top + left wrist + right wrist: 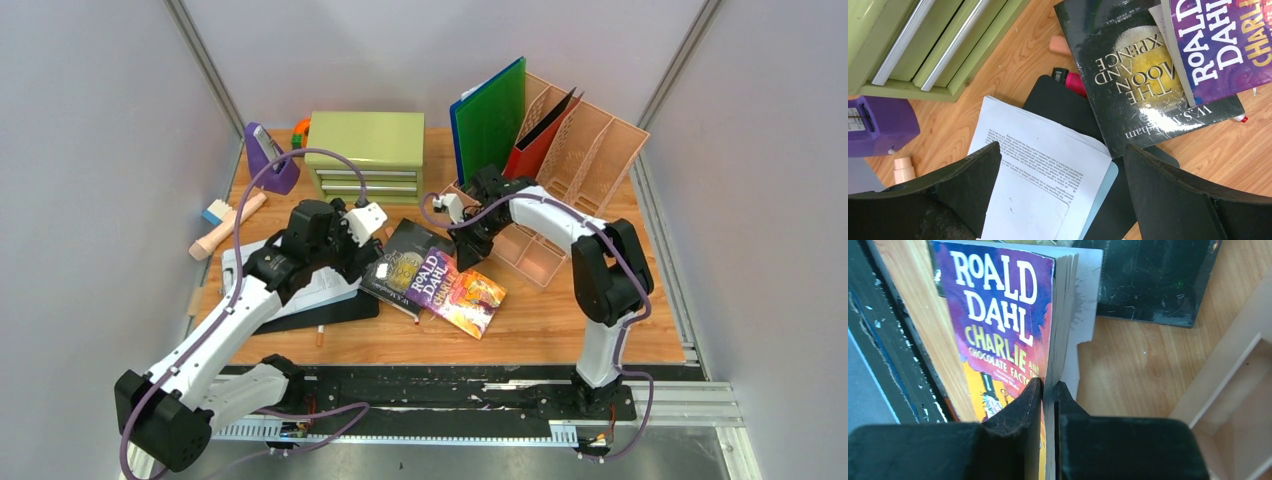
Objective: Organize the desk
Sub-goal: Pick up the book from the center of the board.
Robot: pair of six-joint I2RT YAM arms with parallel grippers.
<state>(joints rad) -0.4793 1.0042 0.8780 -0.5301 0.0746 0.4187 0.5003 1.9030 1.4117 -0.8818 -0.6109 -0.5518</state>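
The desk [560,335], orange wood-grain laminate, lies beneath both arms. At its back a pink latticed rack [612,140] is stood with a green folder [495,115] and a red folder [535,152]; beside it a green chest [365,140] is shut. The glossy Dahl book [998,315] is pinched at its page edge by the right gripper [1048,390]; the left gripper [1062,150] is held spread over printed papers [1038,165]

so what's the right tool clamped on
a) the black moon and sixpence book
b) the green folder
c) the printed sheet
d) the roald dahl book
d: in the right wrist view the right tool is shut on the page edge of the roald dahl book.
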